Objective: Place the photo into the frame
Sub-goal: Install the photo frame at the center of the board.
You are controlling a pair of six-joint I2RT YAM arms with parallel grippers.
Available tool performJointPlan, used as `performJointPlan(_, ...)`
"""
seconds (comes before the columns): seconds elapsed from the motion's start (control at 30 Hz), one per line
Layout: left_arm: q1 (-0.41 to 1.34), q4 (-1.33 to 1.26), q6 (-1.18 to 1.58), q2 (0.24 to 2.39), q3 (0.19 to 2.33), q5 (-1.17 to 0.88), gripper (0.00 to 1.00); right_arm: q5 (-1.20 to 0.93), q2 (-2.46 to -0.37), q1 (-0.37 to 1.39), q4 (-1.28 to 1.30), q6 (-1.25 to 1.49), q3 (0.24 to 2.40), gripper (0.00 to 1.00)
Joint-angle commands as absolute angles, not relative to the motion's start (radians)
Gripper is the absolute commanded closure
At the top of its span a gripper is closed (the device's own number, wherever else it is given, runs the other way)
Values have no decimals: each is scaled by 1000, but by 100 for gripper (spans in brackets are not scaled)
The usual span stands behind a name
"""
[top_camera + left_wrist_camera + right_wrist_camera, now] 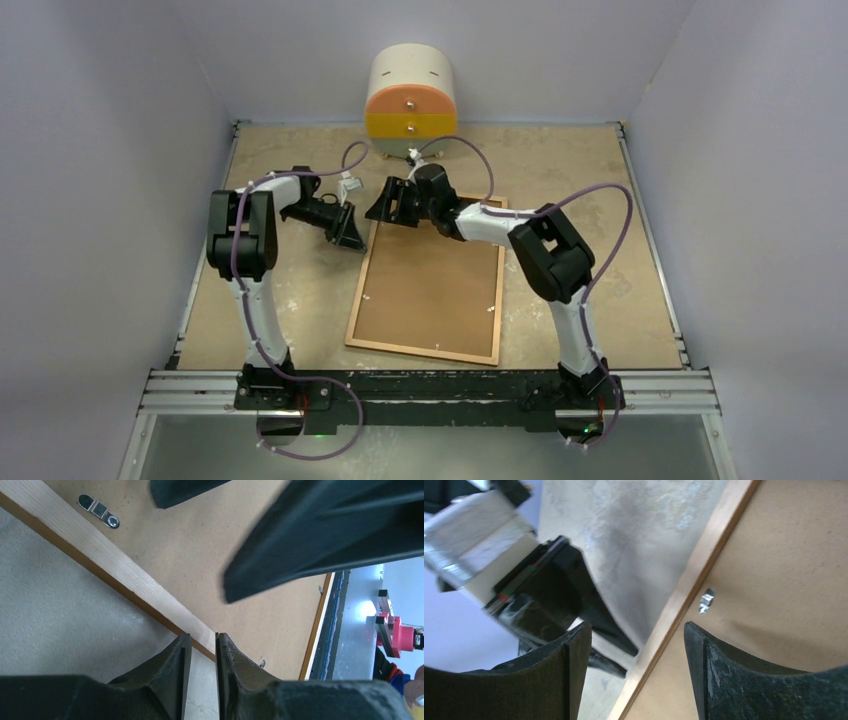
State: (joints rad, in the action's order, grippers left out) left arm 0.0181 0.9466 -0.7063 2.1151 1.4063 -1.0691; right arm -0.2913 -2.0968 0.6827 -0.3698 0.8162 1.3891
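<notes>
The frame lies face down mid-table, thin pale tan wood around a plain brown backing board. The photo is hidden from every view. My left gripper hangs at the frame's left rail near the far-left corner. In the left wrist view its jaws stand a thin gap apart over the rail, with nothing between them. My right gripper is open above the same corner. In the right wrist view it straddles the rail, empty.
A round cream and orange drawer unit stands at the back wall. Small metal turn clips sit on the backing board. The two grippers are close together. A metal rail runs along the near edge.
</notes>
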Motion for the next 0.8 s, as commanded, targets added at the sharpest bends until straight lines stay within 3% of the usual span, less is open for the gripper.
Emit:
performJointPlan(0.0, 34, 870, -645, 2124, 1384, -1107, 75, -282, -2155, 666, -322, 775, 1485, 30)
performJointPlan(0.27, 34, 836, -636, 2140, 1357, -1087, 87, -274, -2212, 651, -295, 767, 1539, 31)
performJointPlan(0.77, 34, 818, -640, 2149, 1341, -1055, 89, -333, -2265, 641, -292, 799, 1553, 35)
